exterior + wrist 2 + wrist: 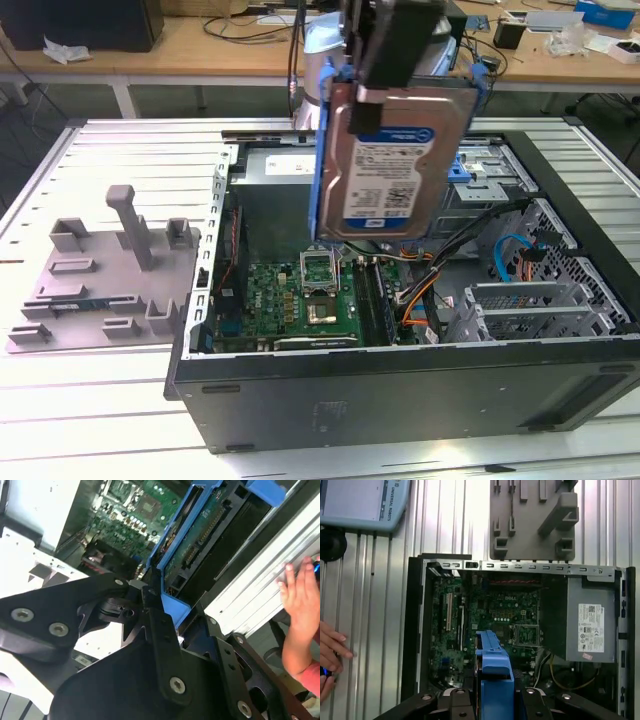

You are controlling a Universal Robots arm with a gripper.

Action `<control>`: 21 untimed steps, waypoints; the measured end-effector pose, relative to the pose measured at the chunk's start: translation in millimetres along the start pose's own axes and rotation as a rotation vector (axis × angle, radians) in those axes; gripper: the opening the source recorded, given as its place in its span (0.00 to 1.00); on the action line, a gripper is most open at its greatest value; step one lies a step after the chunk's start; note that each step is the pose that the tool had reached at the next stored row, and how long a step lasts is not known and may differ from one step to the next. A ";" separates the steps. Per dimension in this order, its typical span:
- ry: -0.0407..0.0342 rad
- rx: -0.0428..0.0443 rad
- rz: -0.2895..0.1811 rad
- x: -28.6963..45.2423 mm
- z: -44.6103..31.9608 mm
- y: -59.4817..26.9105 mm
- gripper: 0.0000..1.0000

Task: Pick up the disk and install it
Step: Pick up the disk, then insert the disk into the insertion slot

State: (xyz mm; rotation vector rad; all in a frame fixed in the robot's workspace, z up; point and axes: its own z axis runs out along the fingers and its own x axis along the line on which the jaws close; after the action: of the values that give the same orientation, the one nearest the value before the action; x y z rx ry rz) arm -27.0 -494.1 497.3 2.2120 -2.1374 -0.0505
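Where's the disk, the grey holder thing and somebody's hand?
disk [390, 172], exterior view, on its printed label.
grey holder [105, 290], exterior view, on its flat base.
hand [301, 597], second wrist view, on the hand's middle.

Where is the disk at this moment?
In the exterior view, the disk hangs upright in the tool, above the motherboard inside the open computer case.

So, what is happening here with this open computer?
The arm's tool grips the disk by its upper end and holds it upright in the air above the open computer case. The disk is not seated in the case yet. A person's hand is on the table beside the case, apart from the disk.
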 end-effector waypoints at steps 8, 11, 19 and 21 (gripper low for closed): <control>0.0000 0.0000 -0.001 11.3 -1.5 -25.3 0.37; 0.0001 0.0000 -0.001 11.3 -1.6 -25.3 0.37; -0.0001 0.0002 -0.002 11.3 -1.5 -25.3 0.37; 0.0000 0.0006 -0.002 11.3 -1.5 -25.4 0.37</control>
State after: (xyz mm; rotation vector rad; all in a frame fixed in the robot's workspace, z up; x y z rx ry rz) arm -1.2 -504.5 497.3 2.2144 -2.1357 -0.0500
